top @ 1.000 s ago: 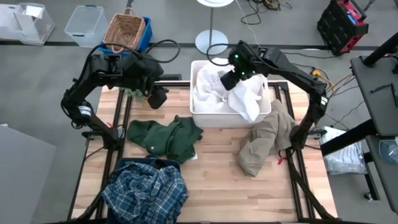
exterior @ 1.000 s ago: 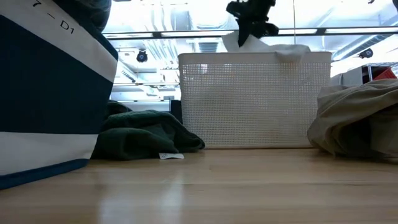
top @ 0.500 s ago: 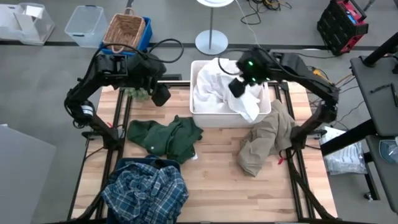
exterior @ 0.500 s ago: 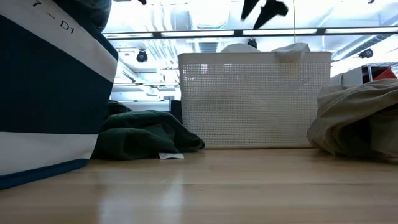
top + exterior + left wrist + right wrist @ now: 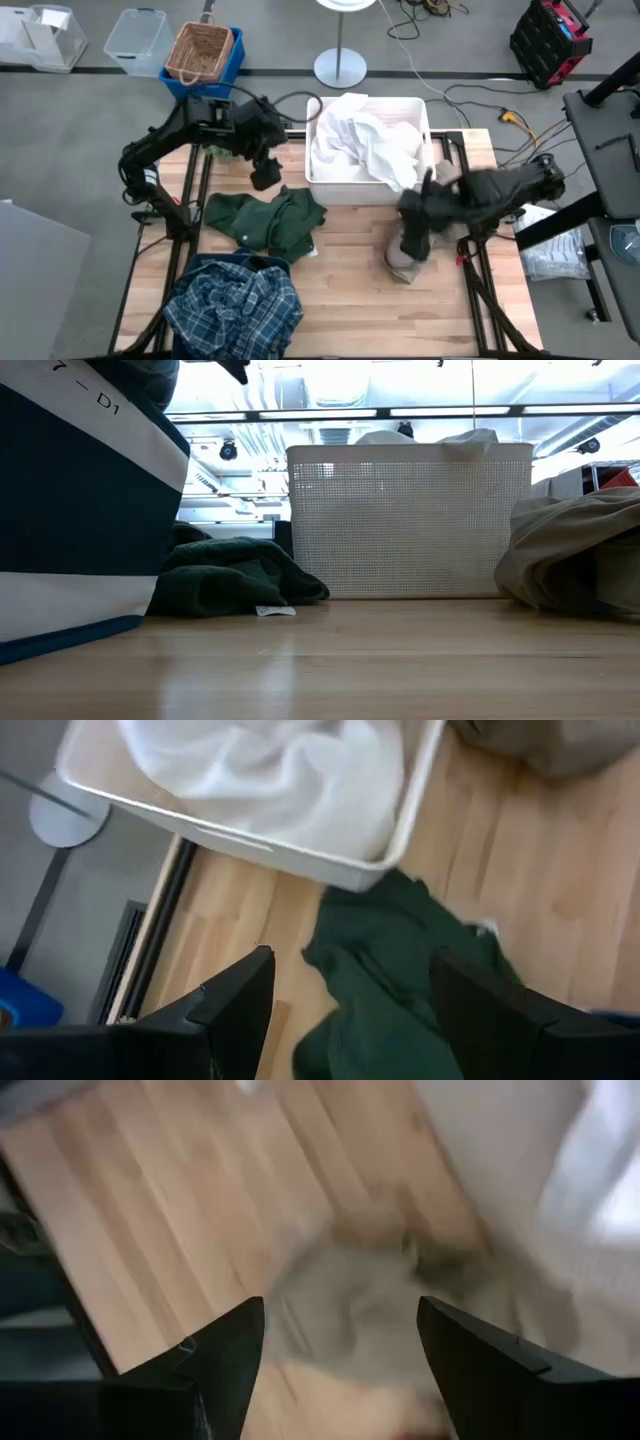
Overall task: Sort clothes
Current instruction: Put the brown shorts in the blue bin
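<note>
The right gripper (image 5: 415,240), open, hangs over the khaki garment (image 5: 402,262) near the table's (image 5: 350,300) right edge. White clothes (image 5: 365,145) fill the white bin (image 5: 365,190); left gripper (image 5: 264,175) open beside it.

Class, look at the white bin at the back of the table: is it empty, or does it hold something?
It holds something. White garments fill the white bin, heaped above its rim in the low view, one fold draping over its front edge.
</note>
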Tool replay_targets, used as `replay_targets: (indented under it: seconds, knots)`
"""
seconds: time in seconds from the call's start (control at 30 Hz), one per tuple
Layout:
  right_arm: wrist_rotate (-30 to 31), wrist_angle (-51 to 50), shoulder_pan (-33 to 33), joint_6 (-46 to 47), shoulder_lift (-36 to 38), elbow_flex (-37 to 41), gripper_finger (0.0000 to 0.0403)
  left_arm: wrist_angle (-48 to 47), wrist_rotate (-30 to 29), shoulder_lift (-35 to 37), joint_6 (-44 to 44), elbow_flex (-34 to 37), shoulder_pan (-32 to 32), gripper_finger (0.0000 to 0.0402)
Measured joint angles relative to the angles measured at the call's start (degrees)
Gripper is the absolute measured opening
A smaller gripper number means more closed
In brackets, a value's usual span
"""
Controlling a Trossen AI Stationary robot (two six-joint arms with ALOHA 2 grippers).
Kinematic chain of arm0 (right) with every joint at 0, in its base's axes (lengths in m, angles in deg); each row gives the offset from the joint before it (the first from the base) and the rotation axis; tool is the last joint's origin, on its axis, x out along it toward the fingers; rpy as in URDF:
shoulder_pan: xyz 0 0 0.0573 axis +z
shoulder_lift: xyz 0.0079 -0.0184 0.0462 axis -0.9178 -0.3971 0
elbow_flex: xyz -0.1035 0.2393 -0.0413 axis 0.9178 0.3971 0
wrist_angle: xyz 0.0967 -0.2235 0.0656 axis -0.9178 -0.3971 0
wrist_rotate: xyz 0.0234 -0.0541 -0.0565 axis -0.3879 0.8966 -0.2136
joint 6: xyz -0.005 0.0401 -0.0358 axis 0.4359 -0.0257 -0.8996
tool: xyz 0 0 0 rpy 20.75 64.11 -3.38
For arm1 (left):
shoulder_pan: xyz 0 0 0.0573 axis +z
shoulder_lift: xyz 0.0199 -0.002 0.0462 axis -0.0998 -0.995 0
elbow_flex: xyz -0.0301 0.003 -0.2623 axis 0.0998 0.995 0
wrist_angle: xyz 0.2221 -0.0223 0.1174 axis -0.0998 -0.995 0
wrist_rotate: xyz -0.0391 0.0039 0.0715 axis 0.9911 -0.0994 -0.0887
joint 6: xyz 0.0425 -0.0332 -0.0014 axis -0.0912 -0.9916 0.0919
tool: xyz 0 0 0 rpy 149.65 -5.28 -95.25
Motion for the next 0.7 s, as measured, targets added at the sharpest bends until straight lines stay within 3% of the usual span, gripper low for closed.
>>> replay_targets:
  seconds: [0.17,0.33,0.53,0.7]
  knots:
    - [-0.22,-0.41,7.41,17.63,0.68,10.84,0.0264,0.30,0.04,0.32,0.50,4.28,-0.22,0.0242]
    - [-0.68,-0.96,4.73,39.72,2.12,22.28,0.0293,1.47,-0.01,0.52,0.43,5.76,-0.77,0.0242]
    - [0.15,7.56,0.19,47.88,4.77,34.12,0.0310,1.89,-0.07,1.21,-0.64,3.91,-1.56,0.0242]
    - [0.39,17.99,-3.09,51.04,5.72,44.82,0.0290,2.08,-0.09,1.52,-1.45,1.06,-2.23,0.0242]
